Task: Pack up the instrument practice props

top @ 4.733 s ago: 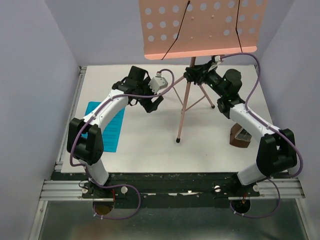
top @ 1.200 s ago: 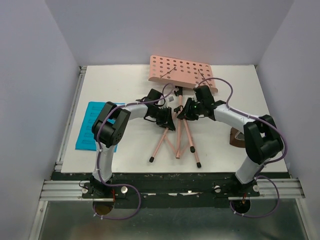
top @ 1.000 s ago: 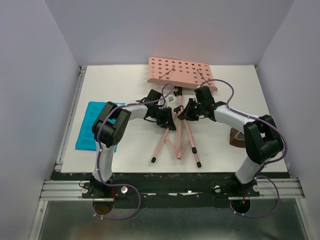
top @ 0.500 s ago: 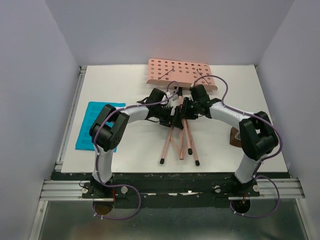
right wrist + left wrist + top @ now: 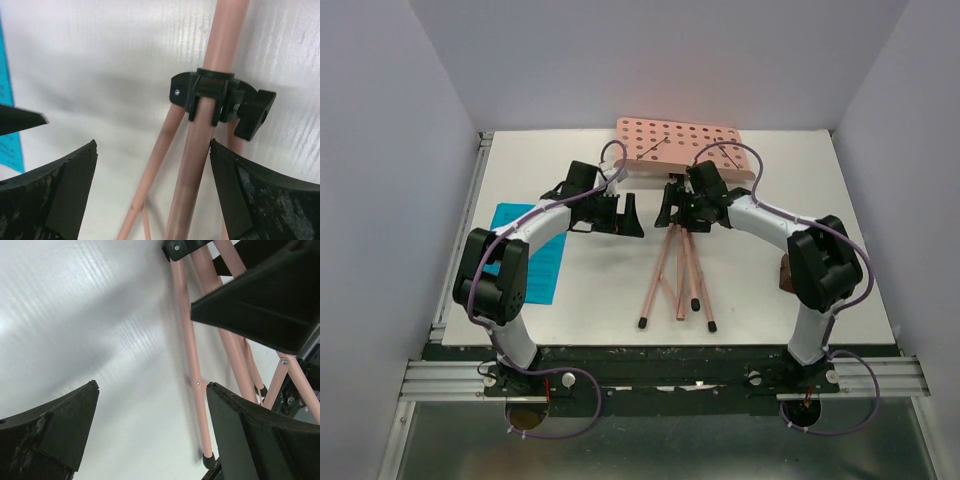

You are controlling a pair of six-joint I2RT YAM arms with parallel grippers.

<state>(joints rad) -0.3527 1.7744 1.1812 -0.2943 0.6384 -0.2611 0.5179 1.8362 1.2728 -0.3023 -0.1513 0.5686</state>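
While one pink perforated music stand (image 5: pixel 647 166) and one blue paper sheet (image 5: pixel 542 268) lie flat, the left gripper (image 5: pixel 625 217) and right gripper (image 5: pixel 668 214) reach inward, spread wide, empty.

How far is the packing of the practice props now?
Done: the music stand lies flat, its legs still spread apart. In hand: nothing; the left gripper and right gripper are open, the right one over the black collar. Left: the blue sheet and brown block lie on the table, unpacked.

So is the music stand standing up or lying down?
Lying down: the music stand lies flat on the table, tray at the far end, legs pointing toward the near edge.
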